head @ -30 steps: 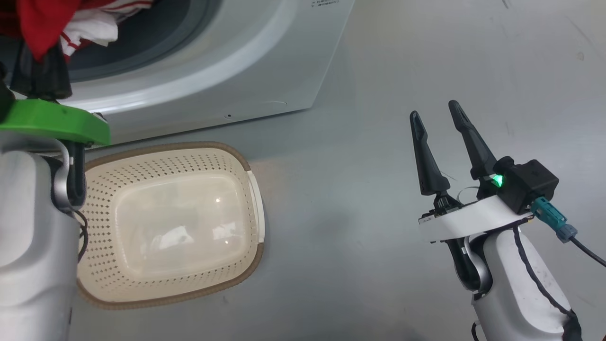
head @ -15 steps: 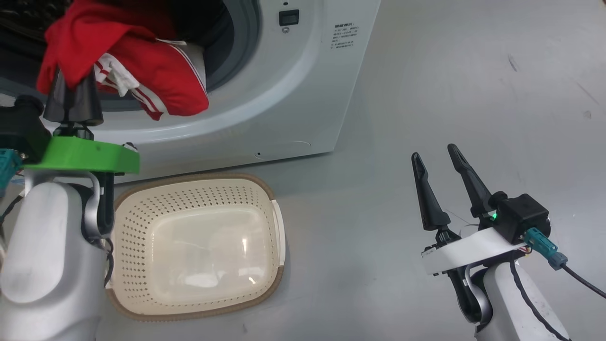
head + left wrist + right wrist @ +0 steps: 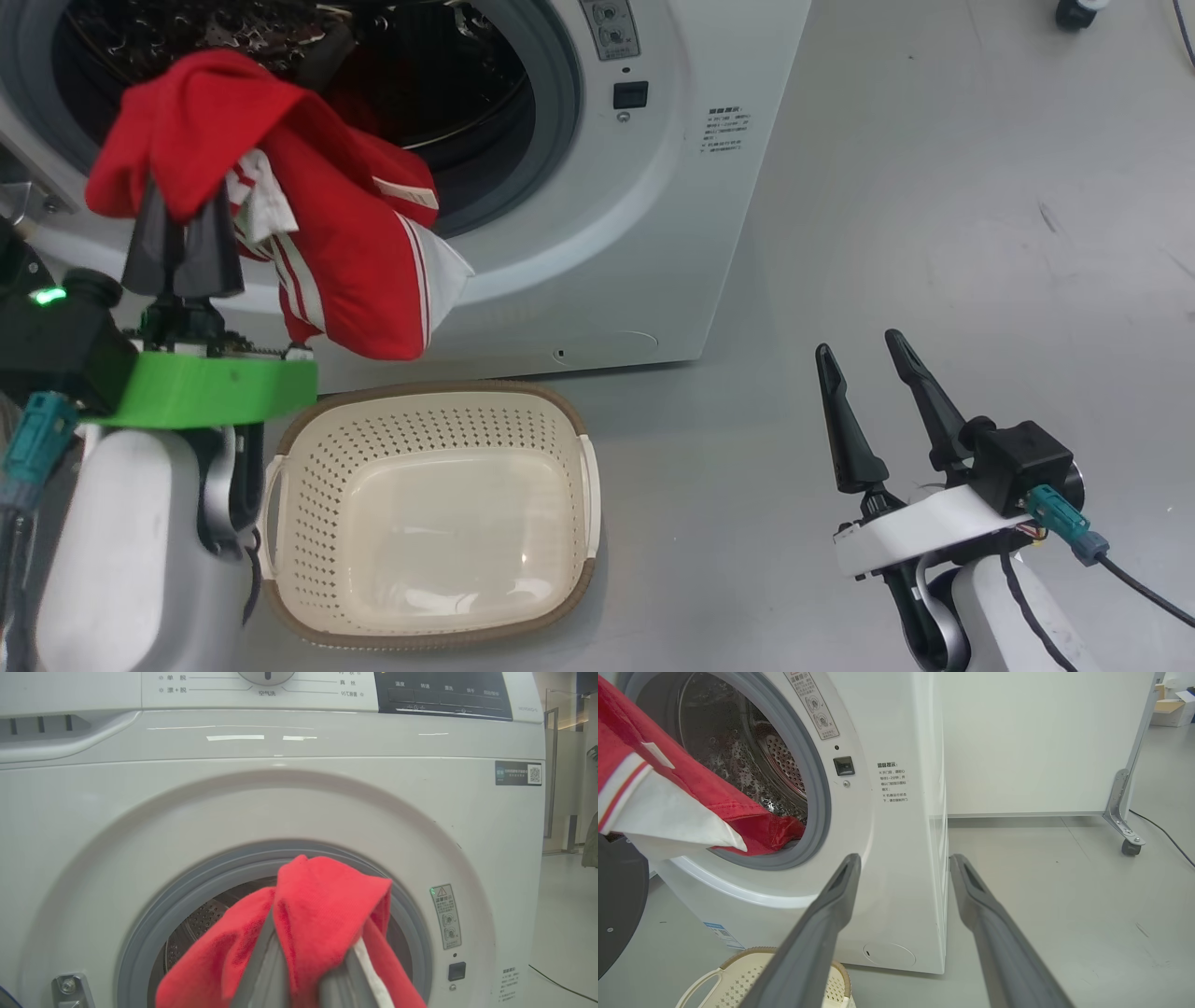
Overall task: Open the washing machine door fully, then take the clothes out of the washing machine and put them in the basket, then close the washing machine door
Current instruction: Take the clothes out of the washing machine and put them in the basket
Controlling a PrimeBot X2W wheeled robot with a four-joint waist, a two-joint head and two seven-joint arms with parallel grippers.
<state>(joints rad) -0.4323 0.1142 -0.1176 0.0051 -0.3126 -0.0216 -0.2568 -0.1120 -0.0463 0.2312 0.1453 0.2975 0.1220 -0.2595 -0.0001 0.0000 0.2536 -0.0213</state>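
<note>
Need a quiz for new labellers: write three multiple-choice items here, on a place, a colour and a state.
1. The small cream perforated plastic basket sits: A) inside the drum; B) on the grey floor before the big white front-loading washing machine; C) on the machine's top.
2. The soft striped fabric clothes in the left hand are: A) blue; B) green; C) red with white stripes.
3. The right hand is: A) open and empty; B) shut on the basket; C) shut on the clothes.
Answers: 1 B, it stands on the floor by the machine; 2 C, red white-trimmed cloth hangs from it; 3 A, it stands wide, holding nothing.
</note>
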